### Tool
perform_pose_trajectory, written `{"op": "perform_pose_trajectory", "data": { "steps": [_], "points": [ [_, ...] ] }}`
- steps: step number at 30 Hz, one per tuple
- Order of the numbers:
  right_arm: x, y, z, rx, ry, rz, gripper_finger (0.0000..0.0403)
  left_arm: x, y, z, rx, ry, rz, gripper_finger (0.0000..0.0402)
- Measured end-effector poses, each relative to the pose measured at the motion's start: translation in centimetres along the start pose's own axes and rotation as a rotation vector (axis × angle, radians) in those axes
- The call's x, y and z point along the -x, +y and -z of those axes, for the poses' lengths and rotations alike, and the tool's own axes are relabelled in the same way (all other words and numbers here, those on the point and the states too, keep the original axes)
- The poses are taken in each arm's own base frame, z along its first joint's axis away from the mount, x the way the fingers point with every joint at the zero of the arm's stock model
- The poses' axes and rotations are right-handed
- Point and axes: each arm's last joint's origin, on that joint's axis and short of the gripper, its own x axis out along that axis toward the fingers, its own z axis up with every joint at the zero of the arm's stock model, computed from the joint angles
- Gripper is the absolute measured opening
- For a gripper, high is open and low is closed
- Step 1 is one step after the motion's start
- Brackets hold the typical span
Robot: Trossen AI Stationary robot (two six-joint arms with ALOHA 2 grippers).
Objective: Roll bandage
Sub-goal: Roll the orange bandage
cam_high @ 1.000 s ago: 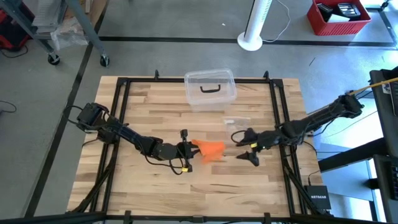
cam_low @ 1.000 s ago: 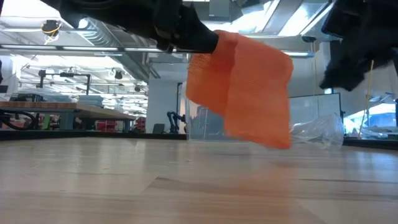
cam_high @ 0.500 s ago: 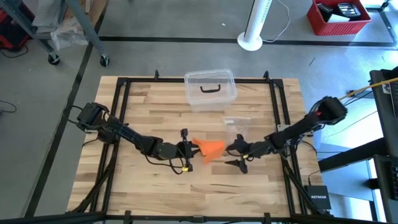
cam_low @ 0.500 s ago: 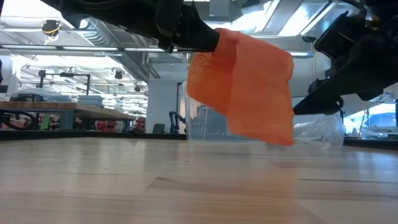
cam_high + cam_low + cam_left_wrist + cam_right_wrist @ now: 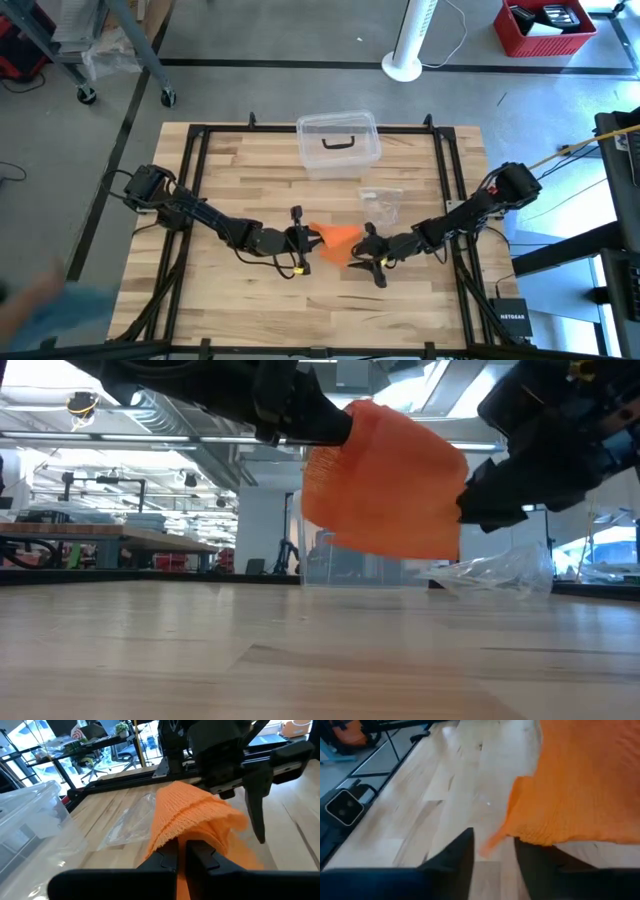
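Observation:
The bandage (image 5: 340, 240) is a bright orange strip hanging folded above the table's middle, clear of the wood in the low view (image 5: 385, 485). My left gripper (image 5: 308, 238) is shut on its left end. My right gripper (image 5: 360, 254) has come in from the right, slanting down, with a gap still between its fingers. The bandage's free lower corner (image 5: 496, 840) lies in that gap. My left gripper pinches the bandage's bunched upper end (image 5: 175, 837) between its two fingers, reaching in nearly level from the table's left. The cloth hangs in slack folds beyond the fingers, lifted clear of the table. My right gripper has a finger (image 5: 480, 500) against the bandage's right hanging edge (image 5: 458, 510), which stands raised. The fingers are apart on either side of the lower corner; whether they pinch it I cannot tell.
A clear plastic box with a black handle (image 5: 338, 143) stands at the table's far middle. A clear wrapper (image 5: 382, 200) lies just beyond my right gripper. Black frame rails (image 5: 196, 190) run along the table's sides. A blurred blue shape (image 5: 40, 310) shows off the near left corner.
My right gripper has moved down and toward the table's left, rolling as it came, until it reached the bandage's free end. The bandage's hanging lower right part has lifted and bunched up, while the end in my left gripper has stayed where it was.

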Motion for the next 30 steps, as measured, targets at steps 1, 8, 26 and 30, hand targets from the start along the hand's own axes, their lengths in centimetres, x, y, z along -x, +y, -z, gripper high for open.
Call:
{"op": "perform_pose_trajectory", "data": {
  "steps": [1, 8, 26, 30],
  "points": [
    [0.0, 0.0, -0.1, -0.001, -0.003, 0.000, 0.0111, 0.0, 0.0, 0.0, -0.001, 0.002, 0.000, 0.0001],
    [-0.1, 0.0, -0.4, -0.044, -0.007, 0.027, 0.0008, 0.0, 0.0, 0.0, -0.010, 0.003, 0.000, 0.0001],
    [3.1, 2.9, -6.5, 0.110, -0.203, -0.028, 0.0002, 0.1, -0.2, 0.1, -0.029, 0.006, 0.006, 0.0002],
    [3.7, 3.3, -8.8, 0.223, -0.229, 0.046, 0.0002, 0.3, -0.5, 0.2, -0.043, 0.015, 0.018, 0.0002]
  ]
}}
